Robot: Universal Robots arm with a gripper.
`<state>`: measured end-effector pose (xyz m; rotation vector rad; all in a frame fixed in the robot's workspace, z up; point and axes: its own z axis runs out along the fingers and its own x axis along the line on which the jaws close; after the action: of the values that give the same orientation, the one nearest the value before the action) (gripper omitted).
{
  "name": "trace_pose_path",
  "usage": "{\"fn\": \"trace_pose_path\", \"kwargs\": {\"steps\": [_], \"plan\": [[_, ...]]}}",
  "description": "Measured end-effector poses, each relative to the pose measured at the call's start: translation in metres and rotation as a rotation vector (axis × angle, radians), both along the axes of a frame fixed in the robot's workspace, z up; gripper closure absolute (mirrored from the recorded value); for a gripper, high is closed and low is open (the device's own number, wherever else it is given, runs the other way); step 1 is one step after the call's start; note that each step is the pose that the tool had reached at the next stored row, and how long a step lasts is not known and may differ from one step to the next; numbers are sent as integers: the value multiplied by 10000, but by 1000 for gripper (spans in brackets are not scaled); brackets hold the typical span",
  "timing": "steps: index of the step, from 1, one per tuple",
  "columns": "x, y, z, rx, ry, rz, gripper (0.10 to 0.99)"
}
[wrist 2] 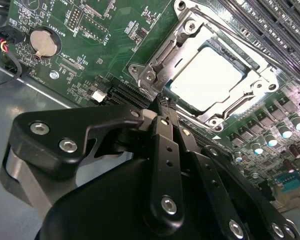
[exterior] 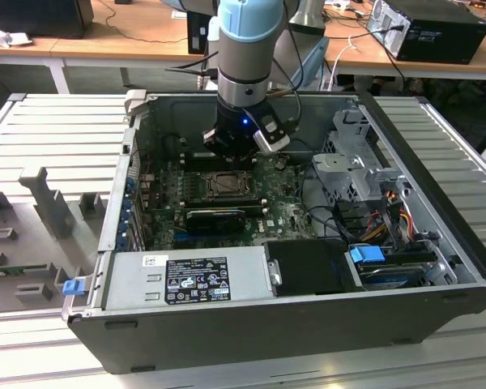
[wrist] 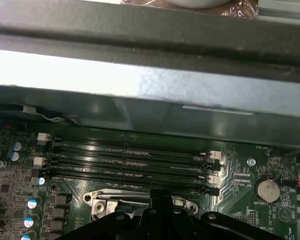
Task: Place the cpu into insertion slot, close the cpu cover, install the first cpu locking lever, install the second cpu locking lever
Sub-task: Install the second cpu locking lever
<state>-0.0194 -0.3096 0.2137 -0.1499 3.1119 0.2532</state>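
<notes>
— Pale silver metal: is that the cpu (wrist 2: 208,75) seated already?

— Yes. In the second wrist view its bright square face lies flat inside the insertion slot (wrist 2: 174,84), and the cpu cover (wrist 2: 162,52) is down around it, its grey frame bordering the chip on every visible side, with screws showing at the corners.

— And where does the pincer (wrist 2: 163,100) stand against it?

— Just beside the cover's corner. The black fingers (wrist 2: 169,145) are pressed together into one narrow tip, and that tip reaches the edge of the frame, off the chip's face. Whether it actually touches the metal cannot be told.

— Does it hold anything?

— Nothing shows between the fingers.

— What does the exterior view give?

— The arm (exterior: 245,49) comes down into the open computer case (exterior: 308,324), which lies on its side on a ribbed grey surface (exterior: 57,130). The pincer (exterior: 229,156) hangs over the far edge of the slot (exterior: 225,185) on the green motherboard (exterior: 283,215).

— And the first wrist view?

— The top of the cover (wrist: 107,200) shows just beyond the pincer's black body (wrist: 160,222), with the long black memory slots (wrist: 130,160) farther on and the case wall behind them. A round coin battery (wrist: 266,190) sits off to one side on the board.
</notes>
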Motion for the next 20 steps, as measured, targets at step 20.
{"fn": "trace_pose_path", "kwargs": {"steps": [20], "plan": [[0, -95, 132, -16, 1, -1, 980]]}}
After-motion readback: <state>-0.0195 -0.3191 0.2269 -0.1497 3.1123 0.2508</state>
